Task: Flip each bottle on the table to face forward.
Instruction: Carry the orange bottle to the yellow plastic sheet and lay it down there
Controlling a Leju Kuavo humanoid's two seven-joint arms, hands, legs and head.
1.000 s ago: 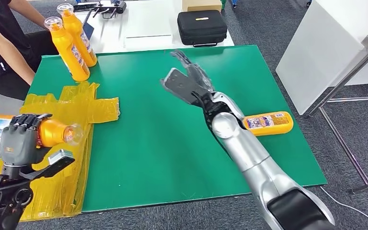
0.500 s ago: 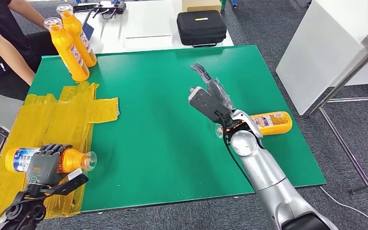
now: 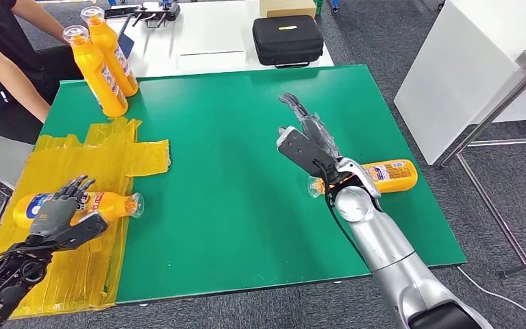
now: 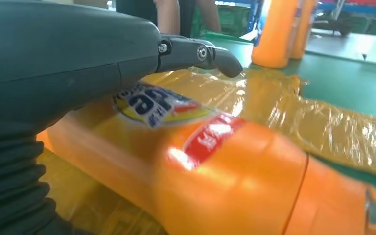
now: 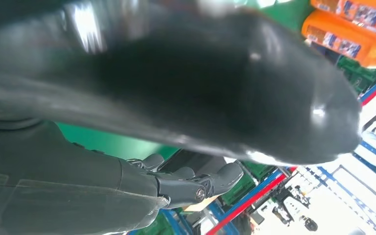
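Left, the left hand (image 3: 55,214) rests fingers (image 3: 75,185) apart over a lying bottle (image 3: 103,204) near the desk (image 3: 233,226) edge, likely releasing it. Right hand (image 3: 305,140), fingers apart, hovers empty beside another lying bottle (image 3: 390,175), awaiting flipping.

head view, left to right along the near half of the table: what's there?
left hand → lying orange bottle on the yellow film → right hand → lying orange bottle behind the right arm

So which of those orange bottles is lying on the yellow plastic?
The bottle under the left hand: bottle on the yellow sheet. Two stand upright; another lies on bare green.
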